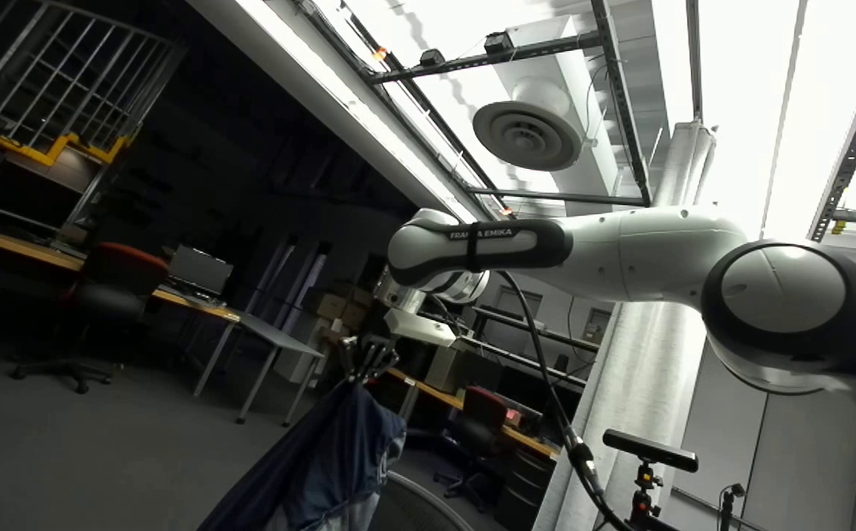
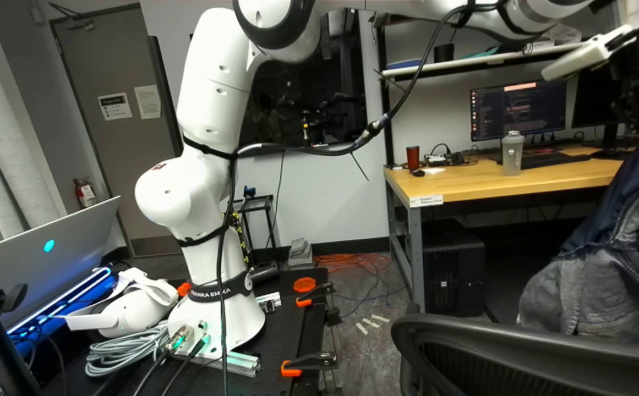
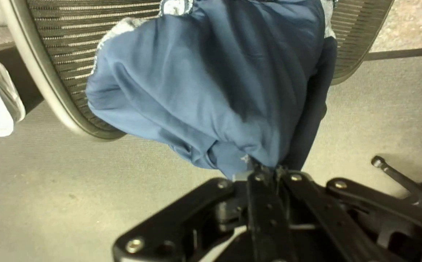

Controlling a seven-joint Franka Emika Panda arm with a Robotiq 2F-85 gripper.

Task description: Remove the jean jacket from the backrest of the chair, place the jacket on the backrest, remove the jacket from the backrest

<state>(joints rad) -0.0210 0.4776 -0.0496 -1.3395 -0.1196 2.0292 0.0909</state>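
Franka Emika Panda arm (image 1: 649,251) stretched out high, tool (image 3: 269,171) clenched on the jean jacket (image 3: 211,80)!
In an exterior view it stands tall on its base (image 2: 242,322), bent hard at the elbow (image 2: 280,30), running out almost level, and there's the wrist (image 1: 409,254), folded so the tool points downward. Jaws pressed together, a bunched peak of blue cloth between them, the jacket hanging from there and widening below. In the wrist view the mesh backrest (image 3: 65,54) shows on both sides of it; in an exterior view the backrest's top rim (image 2: 517,338) hides its lower part. Do they touch? Can't tell!
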